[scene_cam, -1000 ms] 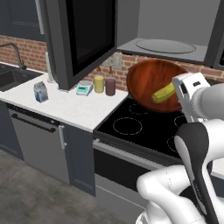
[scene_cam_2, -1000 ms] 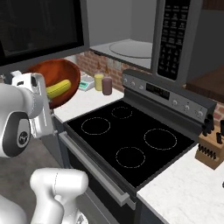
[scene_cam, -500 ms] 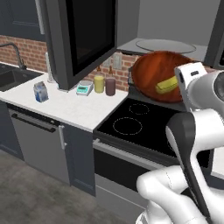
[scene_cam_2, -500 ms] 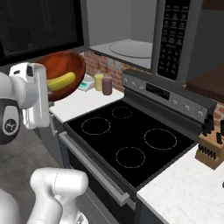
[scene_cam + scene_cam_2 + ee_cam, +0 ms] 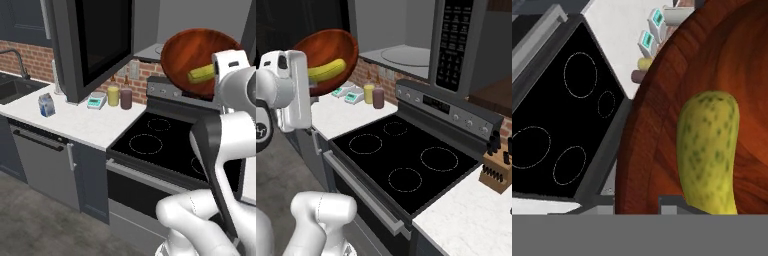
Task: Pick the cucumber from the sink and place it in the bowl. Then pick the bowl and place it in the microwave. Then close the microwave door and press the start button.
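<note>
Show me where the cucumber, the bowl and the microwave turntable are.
cucumber (image 5: 708,150): hand view, middle of its body.
bowl (image 5: 187,52): left base view, inner wall.
microwave turntable (image 5: 406,54): right base view, glass plate surface.

White counter (image 5: 95,127), two jars (image 5: 119,96)

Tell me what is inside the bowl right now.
The cucumber lies inside the bowl. The bowl's floor beneath the cucumber is covered, so anything under it cannot be seen.
</note>
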